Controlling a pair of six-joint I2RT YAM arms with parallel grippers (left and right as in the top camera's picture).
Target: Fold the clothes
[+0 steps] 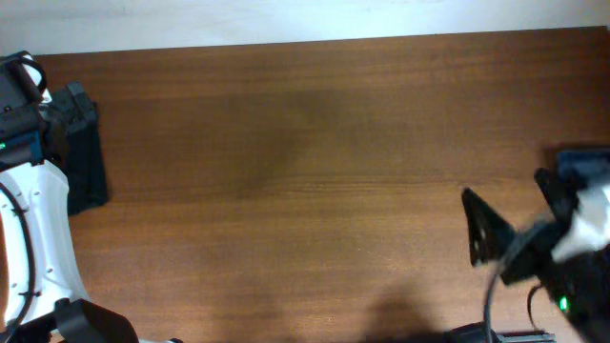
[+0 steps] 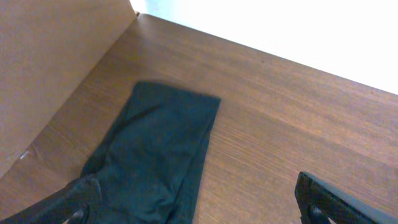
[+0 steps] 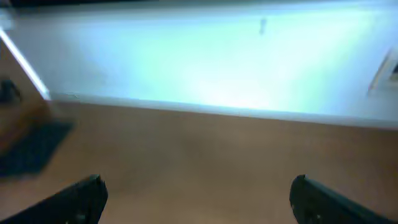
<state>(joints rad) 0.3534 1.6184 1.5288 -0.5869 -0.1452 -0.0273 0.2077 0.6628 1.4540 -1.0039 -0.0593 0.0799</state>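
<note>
Probably light, limp & non-slip, the black soft-fabric T-shirt (image 2: pixel 155 149) lies as a long strip on the brown wooden table (image 2: pixel 280 124), left edge, below the left gripper (image 2: pixel 199 208), w/ jaws wide, empty; right gripper (image 3: pixel 199 202) same, well apart; I'd pinch its far corners.

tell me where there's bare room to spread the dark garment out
The table is bare through its middle, from the dark garment at the left edge across to the right arm. Crowded around both arms.
</note>
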